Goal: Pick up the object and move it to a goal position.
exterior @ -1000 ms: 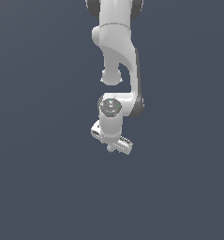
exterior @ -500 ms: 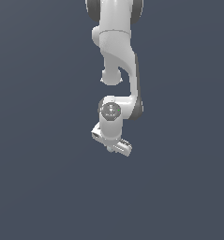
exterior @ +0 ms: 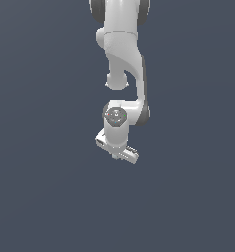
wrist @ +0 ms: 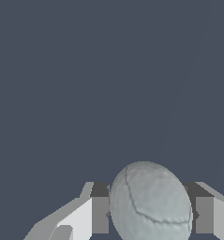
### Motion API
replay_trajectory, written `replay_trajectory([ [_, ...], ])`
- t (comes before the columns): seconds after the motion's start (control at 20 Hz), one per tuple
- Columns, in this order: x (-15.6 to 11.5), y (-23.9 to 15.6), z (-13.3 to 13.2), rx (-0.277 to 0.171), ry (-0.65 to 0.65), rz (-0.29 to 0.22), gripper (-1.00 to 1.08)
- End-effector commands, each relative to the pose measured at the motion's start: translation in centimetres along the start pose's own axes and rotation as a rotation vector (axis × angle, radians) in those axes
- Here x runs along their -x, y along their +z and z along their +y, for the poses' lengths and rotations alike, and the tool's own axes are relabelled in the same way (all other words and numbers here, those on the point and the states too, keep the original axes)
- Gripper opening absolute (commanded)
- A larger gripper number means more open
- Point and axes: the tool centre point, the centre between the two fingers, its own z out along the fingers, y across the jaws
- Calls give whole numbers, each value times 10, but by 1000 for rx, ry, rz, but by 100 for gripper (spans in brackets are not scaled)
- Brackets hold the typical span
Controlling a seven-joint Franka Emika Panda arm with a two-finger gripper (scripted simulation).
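In the exterior view, the white arm point(exterior: 123, 59) hangs down from twelve o'clock toward the middle of a plain dark slate-blue ground point(exterior: 45, 187). At its lower end the wrist faces the camera, and the gripper point(exterior: 117, 149) lies beneath it as a slanted white bar, its higher end toward nine o'clock and its lower end toward four o'clock. The fingers cannot be made out from here, but the sphere just shows beneath the middle of the bar.

In the wrist view, the sphere point(wrist: 150, 202) sits between the two fingers point(wrist: 98, 214), pale grey-blue with faint dark crack-like lines across its surface. The dark pads press against it on either side, so the jaws are clamped on it. Behind it lies only the same dark ground.
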Motion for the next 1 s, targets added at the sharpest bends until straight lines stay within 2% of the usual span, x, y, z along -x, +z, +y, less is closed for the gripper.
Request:
replay_trajectory([
  [0.0,-1,-4,1,0,0,1,-100],
  [0.45,-10,-55,9,0,0,1,-100],
  [0.95,-30,-163,27,-1,1,1,-100],
])
